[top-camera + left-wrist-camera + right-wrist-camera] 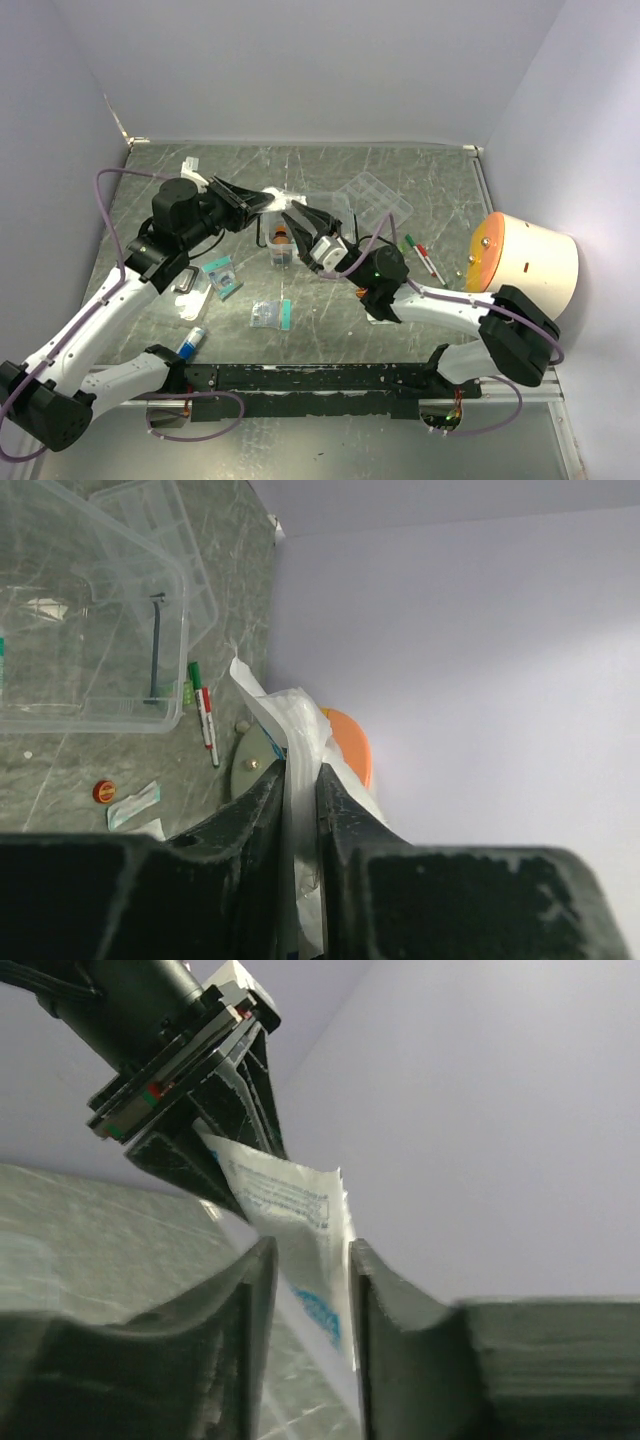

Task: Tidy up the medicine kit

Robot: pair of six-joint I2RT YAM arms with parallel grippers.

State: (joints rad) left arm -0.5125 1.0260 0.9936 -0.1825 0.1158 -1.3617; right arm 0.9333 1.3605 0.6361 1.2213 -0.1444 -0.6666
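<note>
Loose supplies ringed the middle of the table (330,330): a compartmented tray (378,195) toward the back, green and red markers (420,252) to its right, and an orange-faced white drum (525,262) at the right wall. A flat lid (192,295) with a black handle, two teal sachets (222,275) and a blue tube (192,342) lay on the left, under and beside the left arm. A small red cap (104,791) sat near the markers. The kit (110,695), a clear box with a black side handle, stood on the table at centre, just in front of the tray. In the left wrist view it lay off to the left of the fingers, apart from them. The left gripper (300,770) was pressed together on a white packet (290,715), which stuck out past its tips in the air. The right gripper (310,1245) met it nose to nose, one finger on each side of the packet's free end. Whether those fingers pressed the packet could not be told. Nothing stood between the grippers and the kit. The left arm reached in from the near left corner, bent at the elbow, its wrist pointing right. The right arm came in low from the near right, its forearm running left across the table and its wrist turned up toward the other gripper.
</note>
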